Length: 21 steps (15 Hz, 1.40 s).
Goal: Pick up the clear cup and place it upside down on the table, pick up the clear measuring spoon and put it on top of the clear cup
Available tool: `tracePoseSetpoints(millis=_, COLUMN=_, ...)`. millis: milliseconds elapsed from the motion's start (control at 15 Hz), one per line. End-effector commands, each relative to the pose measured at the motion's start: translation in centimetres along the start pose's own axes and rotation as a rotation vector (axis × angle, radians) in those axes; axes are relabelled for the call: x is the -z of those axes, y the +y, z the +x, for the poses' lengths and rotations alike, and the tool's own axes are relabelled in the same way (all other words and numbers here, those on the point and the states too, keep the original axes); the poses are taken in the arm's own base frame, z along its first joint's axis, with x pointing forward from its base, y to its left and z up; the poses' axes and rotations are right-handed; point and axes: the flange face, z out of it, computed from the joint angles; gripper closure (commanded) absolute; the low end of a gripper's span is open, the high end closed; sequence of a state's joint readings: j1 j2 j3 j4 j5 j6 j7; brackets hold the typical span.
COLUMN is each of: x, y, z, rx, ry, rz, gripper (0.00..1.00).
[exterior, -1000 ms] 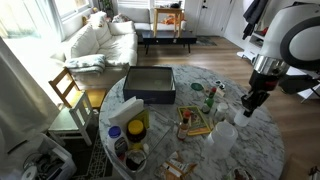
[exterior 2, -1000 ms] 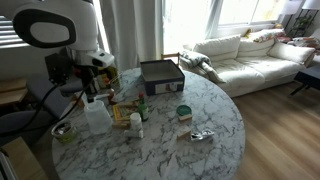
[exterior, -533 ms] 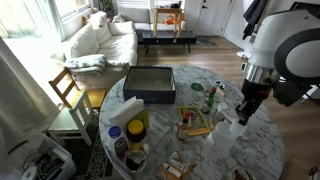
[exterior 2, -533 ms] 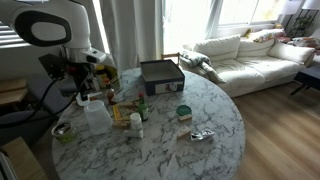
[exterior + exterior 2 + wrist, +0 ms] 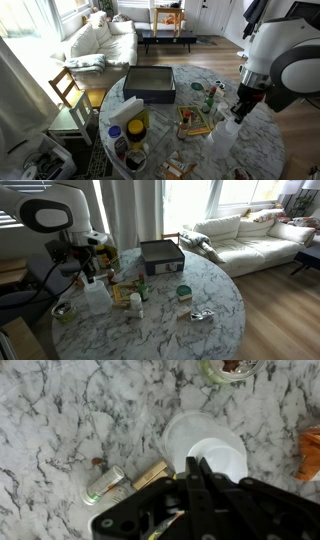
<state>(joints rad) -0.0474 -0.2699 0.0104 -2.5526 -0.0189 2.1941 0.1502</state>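
I count more than one table (image 5: 262, 148), one clear cup (image 5: 226, 133), one dark box (image 5: 150, 84), one green bottle (image 5: 210, 98), one yellow-lidded jar (image 5: 137, 126), one sofa (image 5: 100, 42) and one wooden chair (image 5: 68, 92).

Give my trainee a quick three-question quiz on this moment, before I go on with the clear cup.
1. Multiple choice: in the wrist view, where is the end effector relative to the clear cup?
A. just above it
B. on the far side of the room
C. down at the floor
2. True or false: the end effector's jaws stand wide open.
3. Short answer: which thing on the table stands nearest the sofa?

Key
1. A
2. False. The jaws are shut.
3. The dark box.
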Motion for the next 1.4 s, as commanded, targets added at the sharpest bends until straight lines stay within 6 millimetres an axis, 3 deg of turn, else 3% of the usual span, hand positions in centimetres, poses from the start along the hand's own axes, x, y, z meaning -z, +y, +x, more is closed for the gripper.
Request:
tracePoseSetpoints(millis=0, x=-1.1, y=-0.3, z=-0.3, rx=-0.042, ry=0.03, rz=-0.027, gripper=0.99)
tracePoseSetpoints(millis=333, x=-1.3, y=-0.7, z=-0.2, rx=-0.068, ry=0.053, rz=-0.029, gripper=0.99)
tracePoseSetpoints(millis=400, x=-1.3, y=-0.7, z=-0.3, rx=-0.067, ry=0.054, rz=-0.035, gripper=0.91)
tracePoseSetpoints(millis=467, x=-1.1, y=-0.6, z=-0.2, rx=-0.067, ry=0.053, rz=-0.041, gripper=0.71)
tracePoseSetpoints(millis=733, x=0.5, y=-0.2, z=0.2, rx=-0.058, ry=0.058, rz=-0.033, gripper=0.44)
tracePoseSetpoints(millis=1067, x=5.7, y=1.3, z=1.4, rx=-0.069, ry=0.092, rz=0.053, gripper=0.05)
tracePoseSetpoints(millis=1333, x=10.7, y=2.8, z=2.1, rx=-0.03, ry=0.044, rz=0.204, gripper=0.0)
